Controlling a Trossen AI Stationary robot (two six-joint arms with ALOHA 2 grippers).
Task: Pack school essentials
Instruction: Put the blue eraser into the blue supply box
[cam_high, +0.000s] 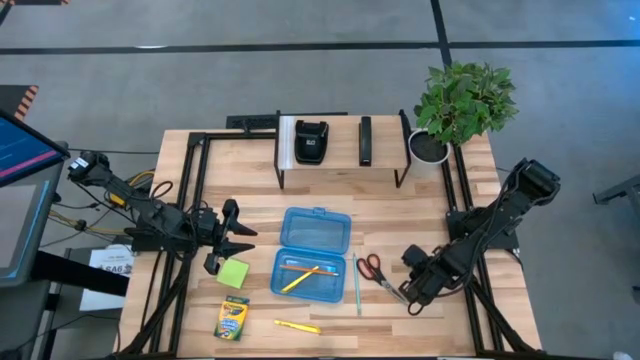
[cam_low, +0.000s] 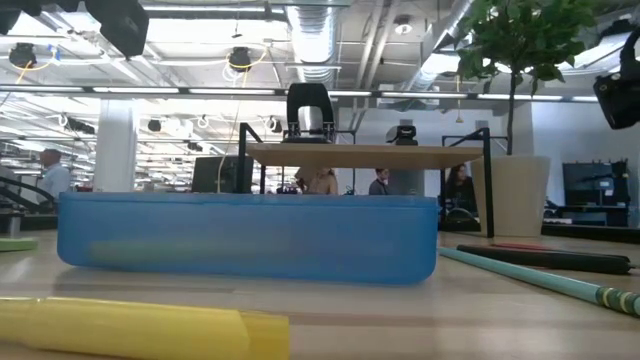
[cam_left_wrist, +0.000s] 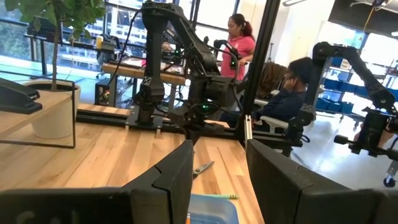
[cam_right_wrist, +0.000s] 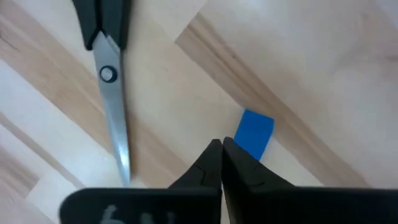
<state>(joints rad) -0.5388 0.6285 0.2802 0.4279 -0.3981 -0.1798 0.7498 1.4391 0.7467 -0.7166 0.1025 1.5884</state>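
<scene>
From above, your right gripper (cam_high: 412, 297) is low over the bench near its right edge, just beside the tips of the red-handled scissors (cam_high: 378, 274). The left gripper (cam_high: 233, 245) hovers by the green sticky-note pad (cam_high: 233, 273) toward the left edge, fingers spread and empty. The blue case (cam_high: 314, 254) lies open mid-bench with pencils (cam_high: 300, 273) inside; the teal pencil (cam_high: 356, 285) lies just right of it, and the highlighter (cam_high: 298, 326) and crayon box (cam_high: 232, 319) sit near the front edge. The box looks like a Crayola pack, but you cannot read its lettering here.

At bench height you see the case wall (cam_low: 250, 240), the highlighter (cam_low: 140, 330) and the pencil (cam_low: 540, 278); no writing is legible.

The left wrist view shows its own fingers (cam_left_wrist: 171, 177) apart, with people beyond the bench.

The right wrist view is your concern: its fingers (cam_right_wrist: 211, 163) are pressed together with nothing between them, and the blue eraser (cam_right_wrist: 254, 134) lies just past the tips. A grasp there likely missed; lifting would leave it behind, or nudge it toward the scissor blade (cam_right_wrist: 117, 124).
</scene>
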